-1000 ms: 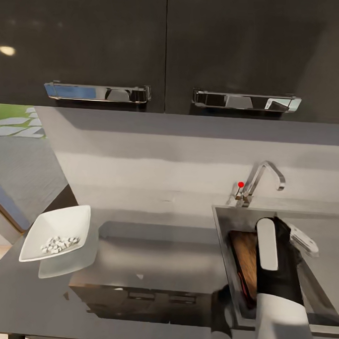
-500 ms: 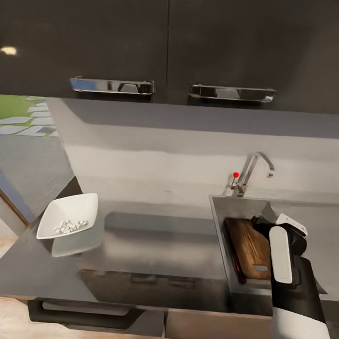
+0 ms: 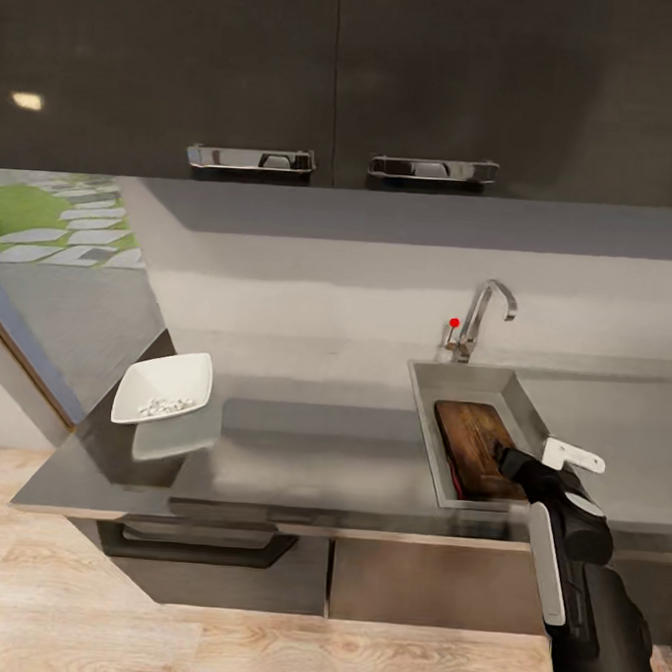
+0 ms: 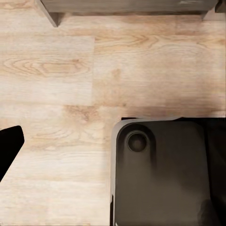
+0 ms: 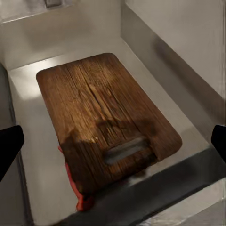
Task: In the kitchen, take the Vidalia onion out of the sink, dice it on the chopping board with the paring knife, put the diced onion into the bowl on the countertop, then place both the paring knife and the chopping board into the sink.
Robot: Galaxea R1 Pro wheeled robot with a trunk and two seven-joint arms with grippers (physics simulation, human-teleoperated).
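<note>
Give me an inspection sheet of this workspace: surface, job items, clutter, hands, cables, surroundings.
Surface: grey countertop, glossy.
Job's things: chopping board lies in the sink; a red piece, likely the paring knife, pokes out from under it; bowl holds small white pieces.
Clutter: nothing seen.
Hands: right hand open above the board, holding nothing; left hand over the wooden floor, state unclear.
Cables: nothing seen.
Surroundings: dark upper cabinets, chrome tap.
</note>
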